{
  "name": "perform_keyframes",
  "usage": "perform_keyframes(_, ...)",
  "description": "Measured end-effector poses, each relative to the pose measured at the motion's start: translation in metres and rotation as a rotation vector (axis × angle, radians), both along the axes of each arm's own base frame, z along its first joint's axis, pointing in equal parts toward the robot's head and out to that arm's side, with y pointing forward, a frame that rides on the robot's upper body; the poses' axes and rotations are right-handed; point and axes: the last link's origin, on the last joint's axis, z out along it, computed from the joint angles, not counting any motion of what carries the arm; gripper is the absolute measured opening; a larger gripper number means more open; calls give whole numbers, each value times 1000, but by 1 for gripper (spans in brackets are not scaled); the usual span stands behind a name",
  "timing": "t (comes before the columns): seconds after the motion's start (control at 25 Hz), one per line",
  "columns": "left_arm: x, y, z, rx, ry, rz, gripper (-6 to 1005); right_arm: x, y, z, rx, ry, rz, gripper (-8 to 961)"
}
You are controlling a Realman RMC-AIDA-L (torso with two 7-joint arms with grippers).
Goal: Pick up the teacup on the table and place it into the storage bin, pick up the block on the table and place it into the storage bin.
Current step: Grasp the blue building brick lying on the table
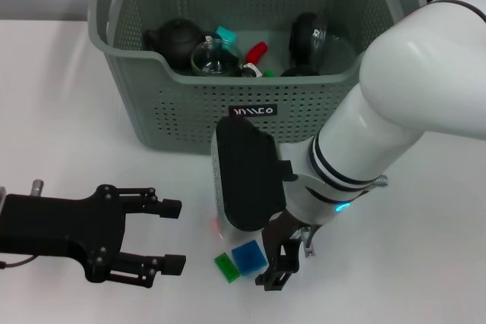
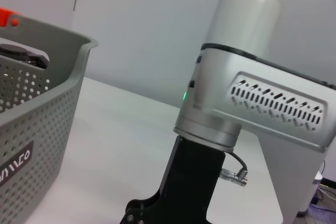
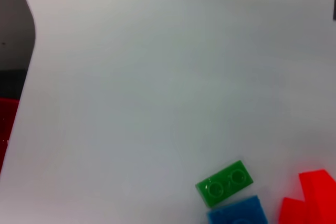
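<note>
the small, stiff, light blue plastic block (image 1: 248, 256) on the white table (image 1: 68, 96), touching a green brick (image 1: 226, 267) before the grey-green perforated storage bin (image 1: 190, 111), wants pinching across its flat sides, the right gripper (image 1: 277, 267) beside it, spread wide, while the left gripper (image 1: 171, 234) idles wide, empty.
</note>
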Motion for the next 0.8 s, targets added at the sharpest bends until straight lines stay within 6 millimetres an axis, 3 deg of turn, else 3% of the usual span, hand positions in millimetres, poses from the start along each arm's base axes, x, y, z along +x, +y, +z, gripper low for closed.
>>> perform_keyframes(0.64,0,0,-1,0,-1,3,810,2,-2,-3,-11,13,-26,879)
perform_keyframes(0.8,-1,-1,-1,0,-2,5,810,2,-3,-3,-14,10,-29,663)
